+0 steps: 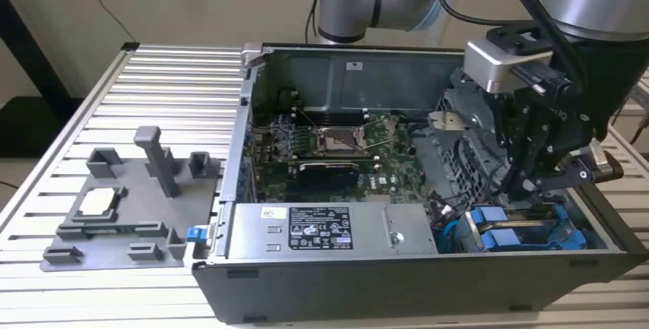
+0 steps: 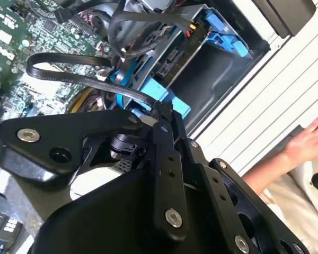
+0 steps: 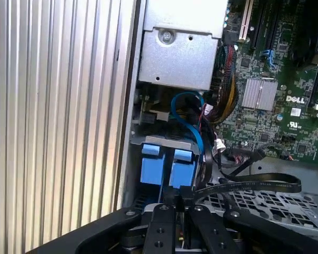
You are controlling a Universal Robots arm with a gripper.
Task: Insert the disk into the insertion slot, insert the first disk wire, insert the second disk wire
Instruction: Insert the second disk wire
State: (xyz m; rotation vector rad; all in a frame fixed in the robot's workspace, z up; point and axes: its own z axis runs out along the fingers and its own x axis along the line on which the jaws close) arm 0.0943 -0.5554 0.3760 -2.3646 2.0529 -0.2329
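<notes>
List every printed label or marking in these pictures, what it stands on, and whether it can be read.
Power-supply box: black-and-white label, print too small to read.
Motherboard: white maker's mark and small codes; the codes are too small to read.
Case back wall: small white sticker, blurred.

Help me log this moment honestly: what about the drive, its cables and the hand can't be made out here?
- Bright blue-framed silver drive: in the exterior view the case wall cuts off its lower part, so seating depth in the grey sheet-metal bay is unclear.
- Flat black cable's plug end: hidden behind the black hand in the first wrist view; mating is unclear.
- Hand's grip: fingertips merge with the cable in both wrist views.
</notes>
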